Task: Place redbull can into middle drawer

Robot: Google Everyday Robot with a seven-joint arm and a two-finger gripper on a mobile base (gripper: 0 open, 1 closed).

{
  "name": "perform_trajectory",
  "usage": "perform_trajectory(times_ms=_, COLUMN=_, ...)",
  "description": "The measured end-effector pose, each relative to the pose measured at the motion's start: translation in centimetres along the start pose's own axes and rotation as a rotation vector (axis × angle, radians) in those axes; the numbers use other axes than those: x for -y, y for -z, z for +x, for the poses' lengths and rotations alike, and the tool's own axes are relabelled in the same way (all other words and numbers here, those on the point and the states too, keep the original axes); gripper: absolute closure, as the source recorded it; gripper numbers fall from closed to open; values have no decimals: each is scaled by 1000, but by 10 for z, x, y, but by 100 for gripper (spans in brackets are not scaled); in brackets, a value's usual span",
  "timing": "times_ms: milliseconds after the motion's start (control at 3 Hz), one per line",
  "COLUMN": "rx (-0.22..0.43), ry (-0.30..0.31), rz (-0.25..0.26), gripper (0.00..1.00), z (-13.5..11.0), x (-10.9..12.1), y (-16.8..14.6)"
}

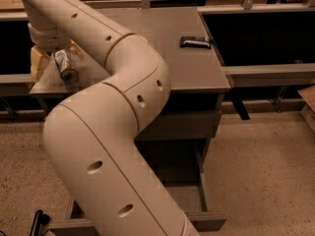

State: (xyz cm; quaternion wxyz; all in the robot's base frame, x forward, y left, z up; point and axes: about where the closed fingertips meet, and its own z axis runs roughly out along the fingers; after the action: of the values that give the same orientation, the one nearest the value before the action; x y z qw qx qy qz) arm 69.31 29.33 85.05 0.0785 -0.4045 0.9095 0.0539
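I am reading this as the grasp step: the gripper [54, 62] is hanging over the far left edge of the grey cabinet top [167, 38], its pale fingers [37, 63] closing on the redbull can [64, 68] from either side, and the can is lying tilted with one shiny end facing the camera. It is still resting on the top. The middle drawer [189, 196] is standing pulled open low down, well apart from the can, and the arm's big elbow is hiding most of its floor. For the next move I am expecting to lower slightly and close the fingers on the can. A dark wrapped bar [195, 42] is lying on the right of the top, and a speckled floor [266, 171] is showing around the cabinet.
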Motion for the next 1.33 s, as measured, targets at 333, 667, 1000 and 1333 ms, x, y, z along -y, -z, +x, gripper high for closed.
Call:
perform_trajectory(times_ms=333, rx=-6, ry=19, rz=17, gripper=41, z=-3, x=-2, y=-4)
perform_trajectory(times_ms=667, rx=20, ry=83, rz=-1, gripper=65, z=-5, x=-5, y=0)
perform_trajectory(times_ms=1000, rx=35, ry=163, rz=-32, gripper=88, z=-4, x=-9, y=2)
perform_trajectory(times_ms=1333, rx=32, ry=255, rz=-81, gripper=100, z=5, x=-9, y=-1)
